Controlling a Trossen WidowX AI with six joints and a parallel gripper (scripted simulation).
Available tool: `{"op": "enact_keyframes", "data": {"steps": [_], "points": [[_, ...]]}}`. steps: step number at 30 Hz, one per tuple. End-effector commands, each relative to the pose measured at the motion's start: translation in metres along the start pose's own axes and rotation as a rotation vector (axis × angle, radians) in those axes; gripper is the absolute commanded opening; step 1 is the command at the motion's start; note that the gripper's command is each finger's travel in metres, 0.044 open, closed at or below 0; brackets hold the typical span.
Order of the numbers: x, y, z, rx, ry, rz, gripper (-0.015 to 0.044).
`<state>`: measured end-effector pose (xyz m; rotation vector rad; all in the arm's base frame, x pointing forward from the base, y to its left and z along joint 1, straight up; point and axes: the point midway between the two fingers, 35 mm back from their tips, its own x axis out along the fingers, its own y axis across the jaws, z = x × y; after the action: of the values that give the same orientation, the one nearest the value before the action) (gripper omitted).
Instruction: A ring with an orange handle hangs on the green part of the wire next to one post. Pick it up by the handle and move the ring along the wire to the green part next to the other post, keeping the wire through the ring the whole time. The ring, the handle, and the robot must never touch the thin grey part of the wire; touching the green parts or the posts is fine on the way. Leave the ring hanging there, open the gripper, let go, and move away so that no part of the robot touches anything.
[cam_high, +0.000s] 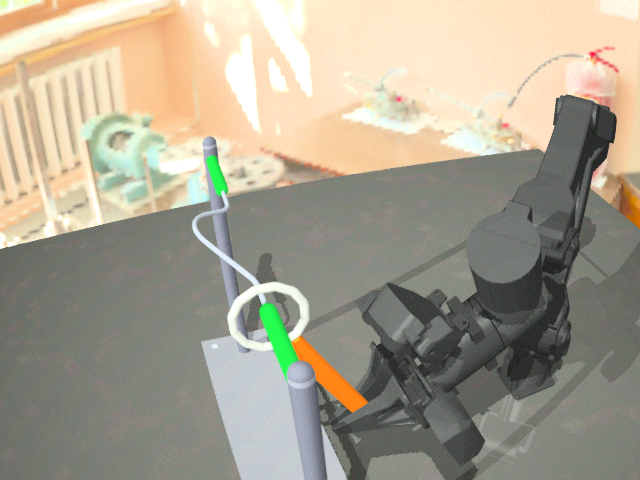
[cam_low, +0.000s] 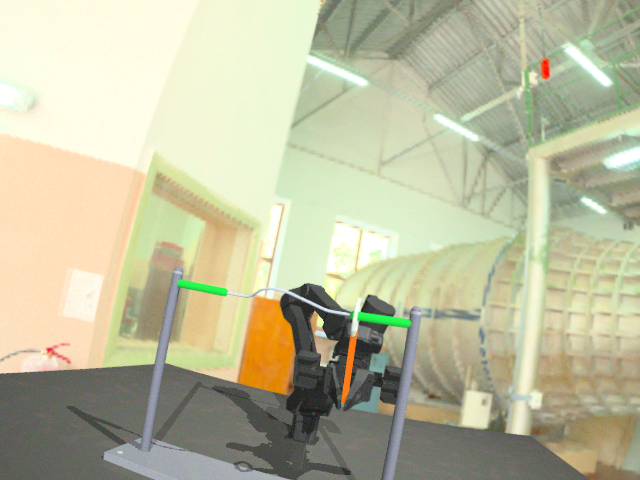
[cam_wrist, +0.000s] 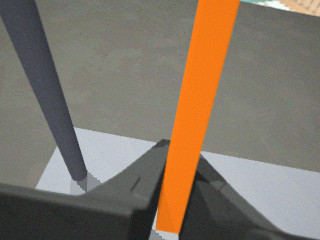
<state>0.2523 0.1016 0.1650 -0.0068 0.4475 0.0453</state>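
Observation:
A white ring (cam_high: 303, 310) (cam_low: 354, 328) surrounds the inner end of the green part (cam_high: 279, 335) (cam_low: 385, 319) by the near post (cam_high: 309, 428) (cam_low: 403, 397), close to where the thin grey wire (cam_high: 219, 254) (cam_low: 237, 295) begins. I see no clear contact between ring and wire. The orange handle (cam_high: 330, 374) (cam_low: 349, 366) (cam_wrist: 197, 110) slopes down from the ring. My gripper (cam_high: 351, 410) (cam_low: 342, 406) (cam_wrist: 174, 149) is shut on the handle's lower end, below the wire. The other green part (cam_high: 216, 175) (cam_low: 201, 287) is bare.
The far post (cam_high: 232, 289) (cam_low: 161, 361) stands beyond the curved wire. A light grey base plate (cam_high: 222, 382) (cam_low: 206, 470) (cam_wrist: 270, 185) carries both posts on the dark table (cam_high: 103, 320). A post (cam_wrist: 45, 75) rises at the left of the wrist view.

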Motion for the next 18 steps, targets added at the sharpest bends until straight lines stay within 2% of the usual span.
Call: {"op": "enact_keyframes", "data": {"steps": [1,18], "points": [[0.0,0.005,0.002,0.007,-0.007,0.0,-0.015],[0.006,0.012,-0.01,0.008,-0.008,0.0,-0.015]]}}
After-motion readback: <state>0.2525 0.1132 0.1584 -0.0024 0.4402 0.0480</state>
